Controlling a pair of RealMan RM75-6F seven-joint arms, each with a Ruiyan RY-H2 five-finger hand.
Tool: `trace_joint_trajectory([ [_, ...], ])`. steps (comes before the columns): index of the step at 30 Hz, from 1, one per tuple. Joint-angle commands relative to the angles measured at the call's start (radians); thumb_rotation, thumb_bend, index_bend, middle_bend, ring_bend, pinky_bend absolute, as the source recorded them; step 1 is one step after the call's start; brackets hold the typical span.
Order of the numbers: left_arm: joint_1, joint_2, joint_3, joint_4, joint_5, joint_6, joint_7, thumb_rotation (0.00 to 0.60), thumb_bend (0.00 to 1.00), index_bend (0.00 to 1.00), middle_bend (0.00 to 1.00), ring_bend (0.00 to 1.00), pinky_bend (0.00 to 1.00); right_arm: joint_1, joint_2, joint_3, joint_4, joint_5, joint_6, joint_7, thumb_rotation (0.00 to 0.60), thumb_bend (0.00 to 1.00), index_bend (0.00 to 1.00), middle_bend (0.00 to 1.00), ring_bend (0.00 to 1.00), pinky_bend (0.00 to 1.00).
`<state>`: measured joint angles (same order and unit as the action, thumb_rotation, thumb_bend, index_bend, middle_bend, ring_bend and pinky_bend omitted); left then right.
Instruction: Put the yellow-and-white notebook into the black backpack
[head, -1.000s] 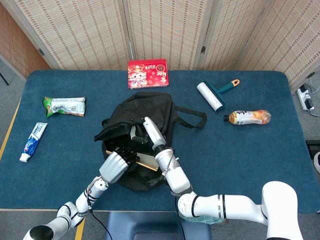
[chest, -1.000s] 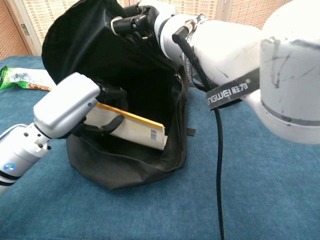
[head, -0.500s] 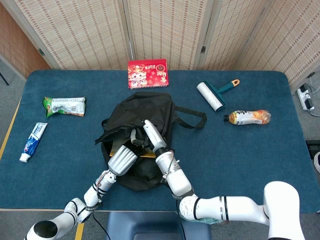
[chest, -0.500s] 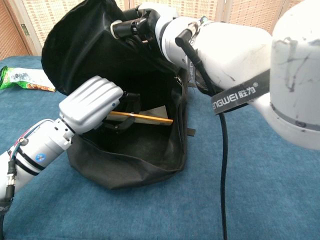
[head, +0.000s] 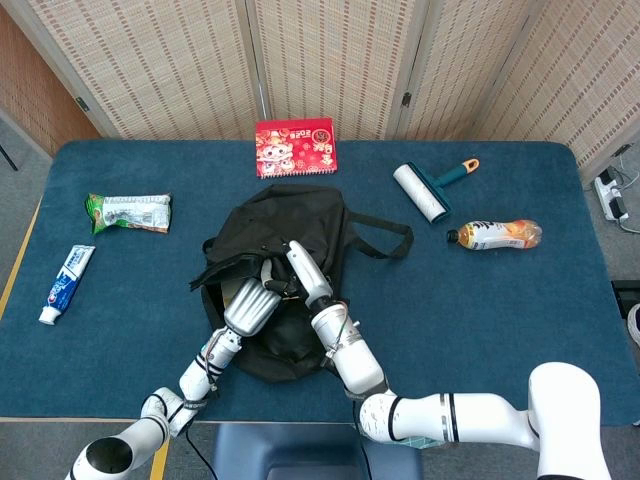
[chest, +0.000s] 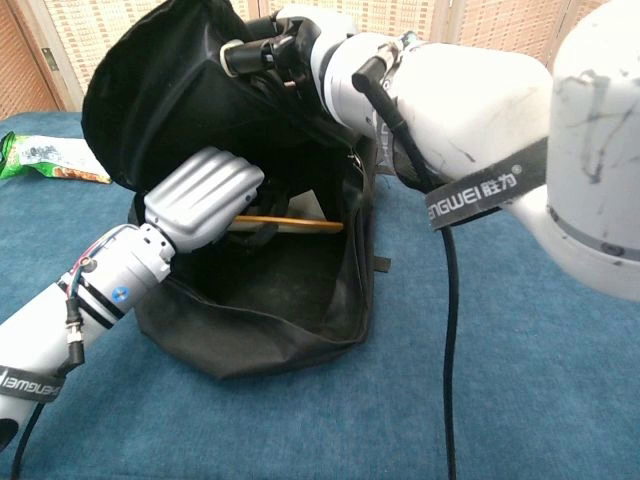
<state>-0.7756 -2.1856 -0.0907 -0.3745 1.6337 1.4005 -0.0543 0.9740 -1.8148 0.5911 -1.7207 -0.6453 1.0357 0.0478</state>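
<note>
A black backpack (head: 290, 230) lies near the middle of a blue-covered bench (head: 500, 330), its mouth pulled open toward the robot. The right hand (chest: 275, 45) grips the upper edge of the opening and holds the flap lifted, so the dark inside shows in the chest view. The left hand (chest: 205, 195) reaches into the opening with its fingers curled around the yellow-and-white notebook (chest: 290, 220). The notebook is almost fully inside the bag; only its thin yellow edge and a bit of white cover show past the hand, lying roughly level against the back of the compartment. In the head view the left hand (head: 250, 305) sits at the bag's near rim and the notebook is hidden.

Elsewhere on the bench: a red picture book (head: 296, 147) at the far edge behind the backpack, a lint roller with a teal handle (head: 428, 188) to the right, and a bottle of orange drink (head: 495, 234) lying on its side near it. On the left lie a green snack packet (head: 128, 212) and a toothpaste tube (head: 66, 284), apart from each other.
</note>
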Motion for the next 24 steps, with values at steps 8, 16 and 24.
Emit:
trace_joint_trajectory([
  [8,-0.044,-0.029,-0.026,0.019,-0.050,-0.082,0.054,0.600,0.52,0.74,0.74,0.66,0.68,-0.004,0.002,-0.006,-0.004,-0.003,-0.009,0.014,0.600,0.79,0.73,0.47,0.39,0.35],
  [16,-0.071,-0.021,-0.035,-0.030,-0.082,-0.179,0.082,0.600,0.52,0.73,0.74,0.66,0.68,-0.012,0.012,-0.009,-0.011,0.004,-0.015,0.022,0.600,0.78,0.73,0.47,0.39,0.36],
  [24,-0.091,0.004,-0.098,-0.088,-0.162,-0.268,0.107,0.600,0.48,0.70,0.72,0.65,0.68,-0.019,0.024,-0.012,-0.012,0.003,-0.019,0.029,0.600,0.78,0.73,0.47,0.38,0.36],
])
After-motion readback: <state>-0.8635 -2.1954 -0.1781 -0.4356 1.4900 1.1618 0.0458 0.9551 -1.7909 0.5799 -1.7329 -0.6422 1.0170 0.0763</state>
